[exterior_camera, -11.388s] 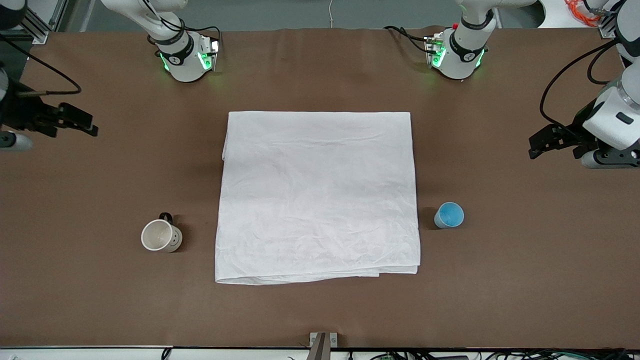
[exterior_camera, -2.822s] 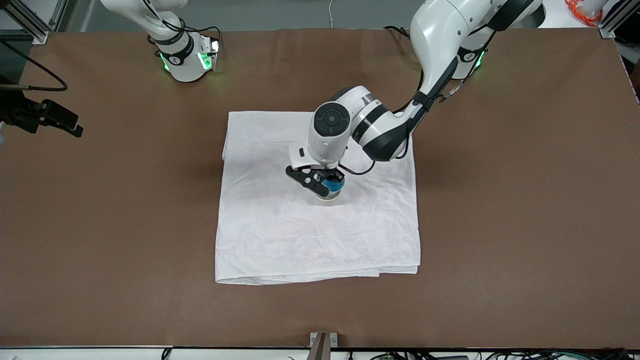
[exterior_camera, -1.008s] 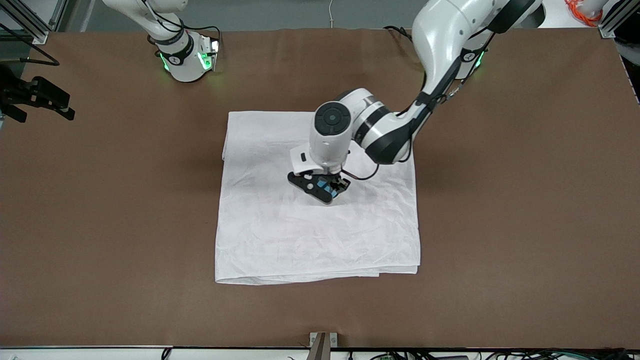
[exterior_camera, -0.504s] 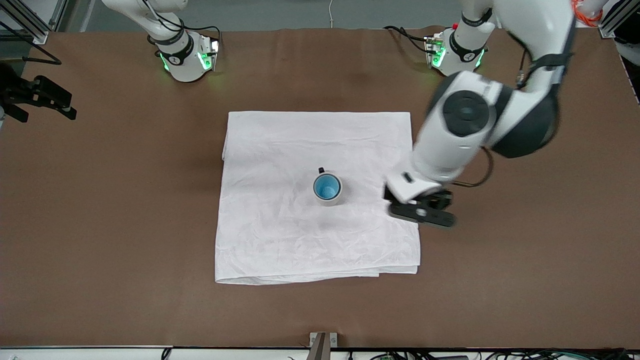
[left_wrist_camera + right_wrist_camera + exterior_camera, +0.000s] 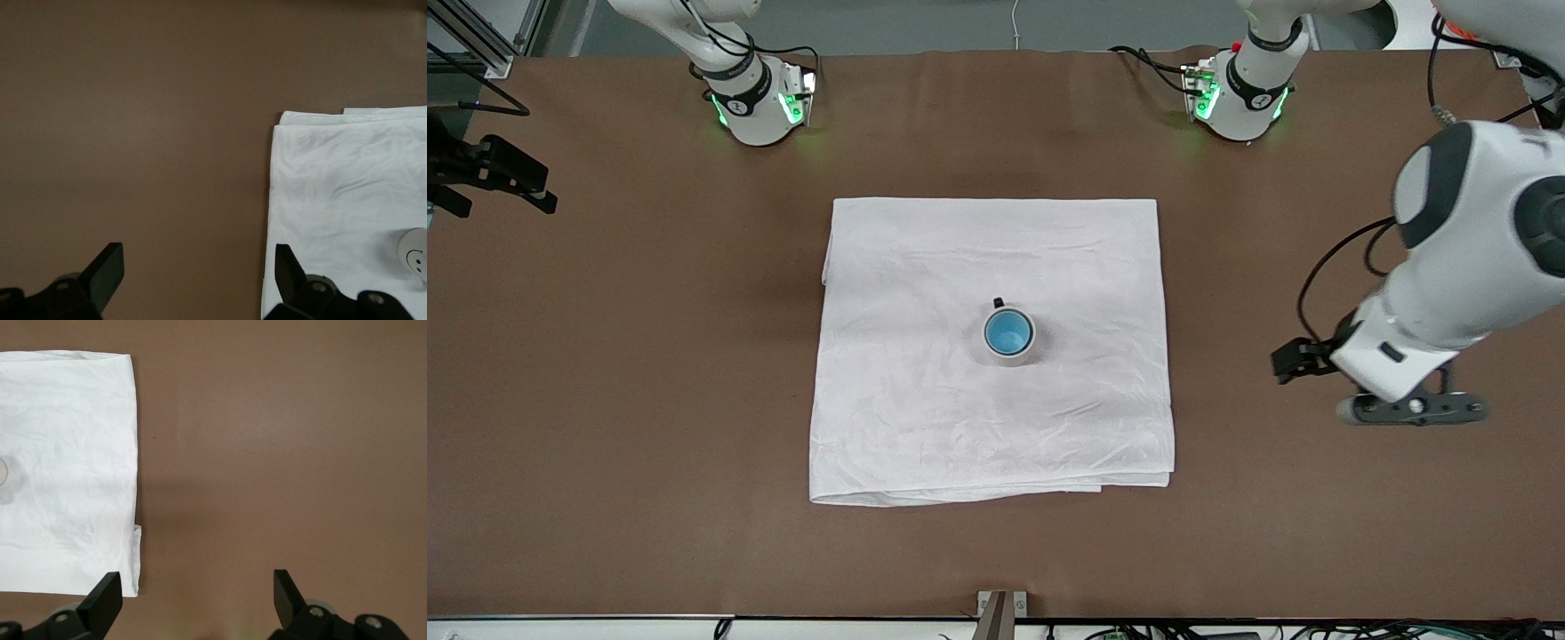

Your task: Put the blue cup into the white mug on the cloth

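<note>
The blue cup (image 5: 1008, 332) stands upright inside the white mug (image 5: 1011, 358), its bright blue inside showing. The mug rests near the middle of the cloth (image 5: 925, 400), its dark handle toward the robots' bases. My left gripper (image 5: 1412, 411) hangs open over bare table at the left arm's end, well off the cloth; in the left wrist view its jaws (image 5: 198, 273) hold nothing, with the cloth (image 5: 347, 200) and the mug (image 5: 415, 248) to one side. My right gripper (image 5: 516, 182) waits open at the right arm's end; its jaws (image 5: 195, 593) are empty over bare table beside the cloth (image 5: 67, 453).
A brown table (image 5: 649, 444) surrounds the cloth. The two arm bases (image 5: 760, 98) (image 5: 1240, 93) stand along the table's edge farthest from the front camera. A small metal bracket (image 5: 1000, 609) sits at the nearest edge.
My left gripper has opened off the blue cup, leaving it in the mug, and has swung away from the cloth toward the left arm's end of the table. The right arm has risen a little.
</note>
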